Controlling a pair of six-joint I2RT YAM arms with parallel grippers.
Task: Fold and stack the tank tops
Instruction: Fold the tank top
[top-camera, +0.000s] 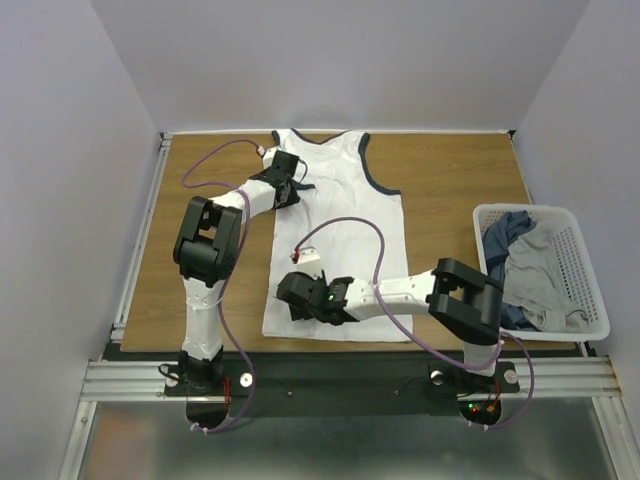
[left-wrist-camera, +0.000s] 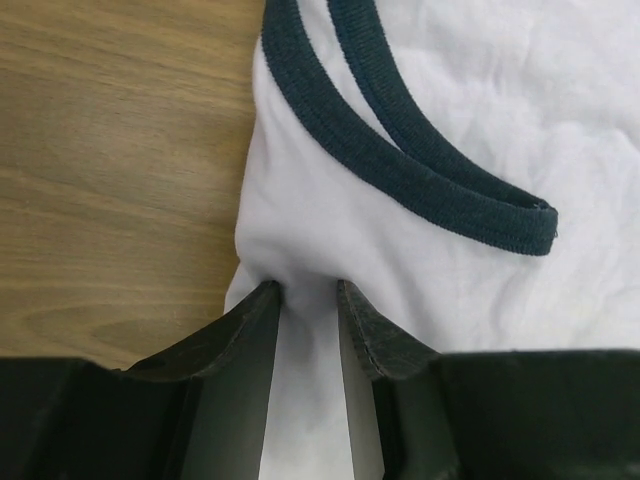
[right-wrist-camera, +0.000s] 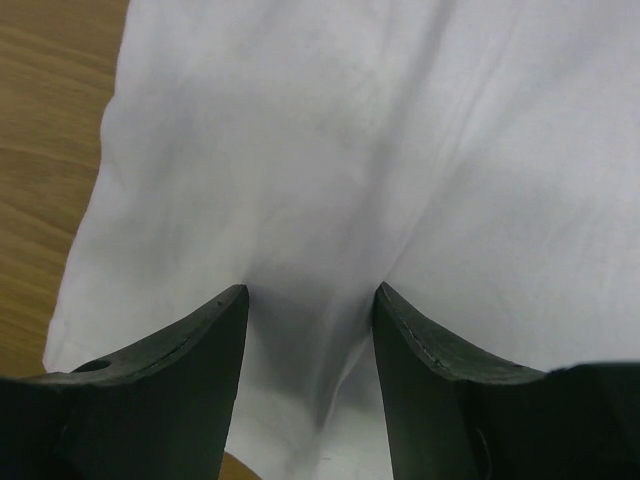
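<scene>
Lying flat on the wooden table (top-camera: 450, 180), the white tank top (top-camera: 340, 250) has its navy-edged neck at the far side and its hem toward the arms, with only plain white cloth showing. The left gripper (left-wrist-camera: 308, 285) is at the garment's far left, beside the navy armhole binding (left-wrist-camera: 400, 170), its claw part open over a bunched ridge of white cloth. The right gripper (right-wrist-camera: 310, 290) sits over the near left part by the hem; its fingers stand apart with creased cloth running between them, but I cannot tell whether they pinch it. From above, its fingertips are hidden under the wrist. The white mesh basket (top-camera: 585, 250) at the right holds a heaped grey top (top-camera: 540, 275) and a dark blue one (top-camera: 505, 230), their shapes hard to make out.
</scene>
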